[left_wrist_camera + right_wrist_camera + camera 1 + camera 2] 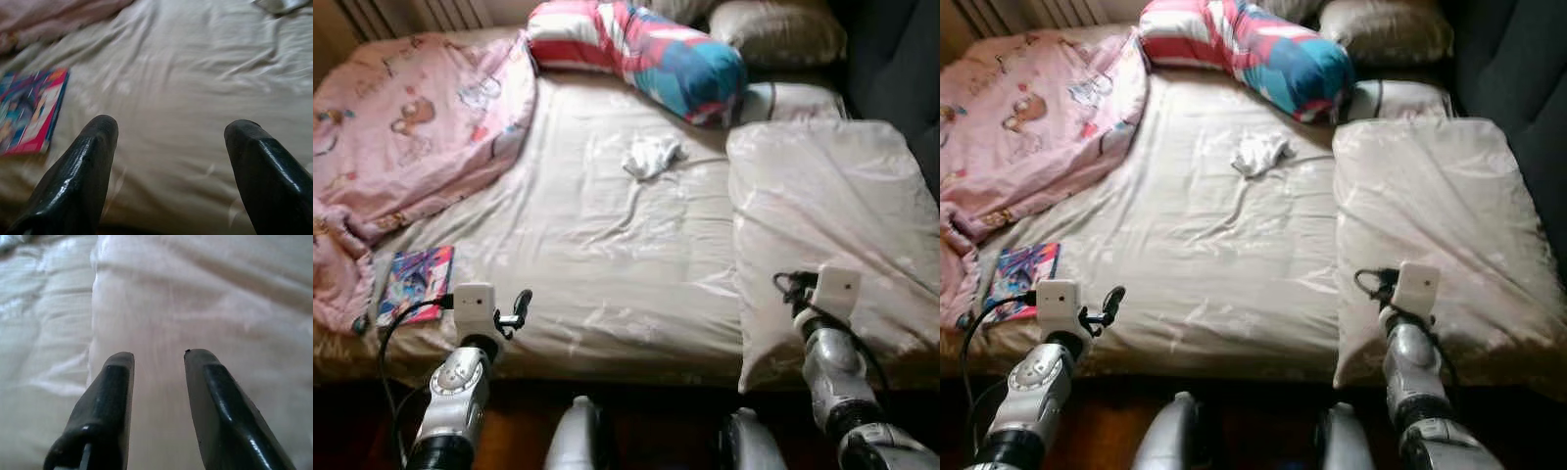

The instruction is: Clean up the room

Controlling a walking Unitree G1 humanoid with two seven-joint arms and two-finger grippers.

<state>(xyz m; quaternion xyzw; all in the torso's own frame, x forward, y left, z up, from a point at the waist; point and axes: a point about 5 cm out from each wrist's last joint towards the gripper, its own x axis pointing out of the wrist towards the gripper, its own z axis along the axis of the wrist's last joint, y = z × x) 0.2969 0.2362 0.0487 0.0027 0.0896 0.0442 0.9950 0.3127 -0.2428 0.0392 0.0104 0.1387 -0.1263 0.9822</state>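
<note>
White cloth [652,156] lies mid-bed, well beyond both grippers' parted, empty jaws.

A wide bed covered by a creased, shiny beige sheet [607,245] spans the scene under soft daylight. Below its near edge lies a dark reddish-brown floor [636,431]. A dark upholstered surface [891,59] stands at the far right.
</note>
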